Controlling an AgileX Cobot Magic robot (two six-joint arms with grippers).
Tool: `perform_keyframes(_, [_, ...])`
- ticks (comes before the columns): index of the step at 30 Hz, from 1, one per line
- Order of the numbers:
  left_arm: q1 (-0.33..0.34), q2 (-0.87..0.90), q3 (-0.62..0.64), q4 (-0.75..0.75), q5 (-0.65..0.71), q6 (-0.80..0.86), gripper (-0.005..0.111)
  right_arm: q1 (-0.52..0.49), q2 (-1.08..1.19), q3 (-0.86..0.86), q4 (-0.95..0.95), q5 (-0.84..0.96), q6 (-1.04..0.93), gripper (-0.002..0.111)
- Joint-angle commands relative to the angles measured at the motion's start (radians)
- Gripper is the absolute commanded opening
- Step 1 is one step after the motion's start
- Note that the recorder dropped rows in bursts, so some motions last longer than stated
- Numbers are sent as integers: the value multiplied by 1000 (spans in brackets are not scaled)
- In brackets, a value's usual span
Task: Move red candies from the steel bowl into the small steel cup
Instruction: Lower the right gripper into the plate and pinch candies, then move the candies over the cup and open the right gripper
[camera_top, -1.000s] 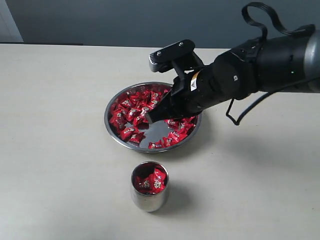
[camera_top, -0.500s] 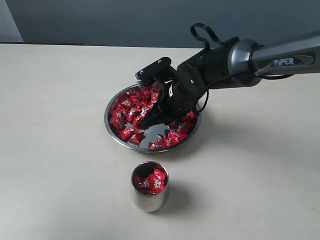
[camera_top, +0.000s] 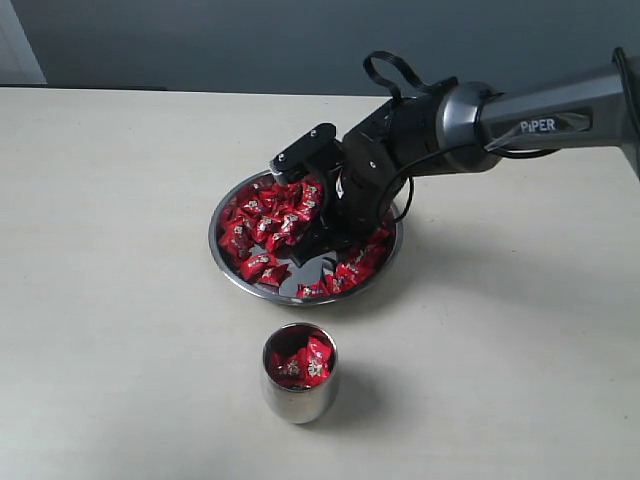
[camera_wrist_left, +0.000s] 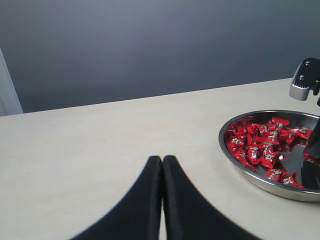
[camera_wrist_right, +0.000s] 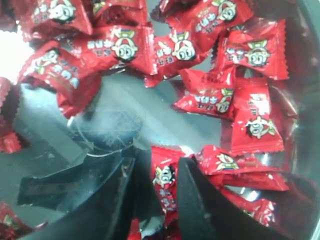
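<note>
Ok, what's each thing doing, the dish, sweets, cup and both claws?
Wide shallow steel bowl: upright, part full, bare patch showing.
Shiny red wrapped candies: most in bowl, some in cup.
Small rounded steel cup: upright, holding candies.
Right gripper: open, in the bowl, one candy between its jaws.
Left gripper: shut, empty.

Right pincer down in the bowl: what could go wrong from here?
The right pincer straddles one candy, but a neighbour lies right beside it; both may lift, and one may drop. The pincer is low in the bowl; closing could scrape or shift it. The cup looks fairly full; a candy may bounce out.
</note>
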Motion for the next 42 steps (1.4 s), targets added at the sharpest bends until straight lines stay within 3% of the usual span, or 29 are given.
perform_keyframes(1, [1, -5, 5, 0, -3, -1, 2, -7, 26, -5, -13, 29, 0, 29])
perform_keyframes(6, [1, -5, 5, 0, -3, -1, 2, -7, 32, -5, -11, 12, 0, 26])
perform_keyframes(10, [1, -5, 5, 0, -3, -1, 2, -3, 21, -5, -9, -16, 0, 1])
perform_keyframes(11, [1, -5, 5, 0, -3, -1, 2, -3, 19, -5, -6, -16, 0, -1])
perform_keyframes(28, [1, -5, 5, 0, -3, -1, 2, 14, -203, -3, 159, 52, 0, -1])
perform_keyframes(32, [1, -5, 5, 0, -3, -1, 2, 80, -309, 35, 213, 144, -35, -1])
perform_keyframes(42, [1, -5, 5, 0, -3, -1, 2, 300, -510, 272, 261, 167, -71, -1])
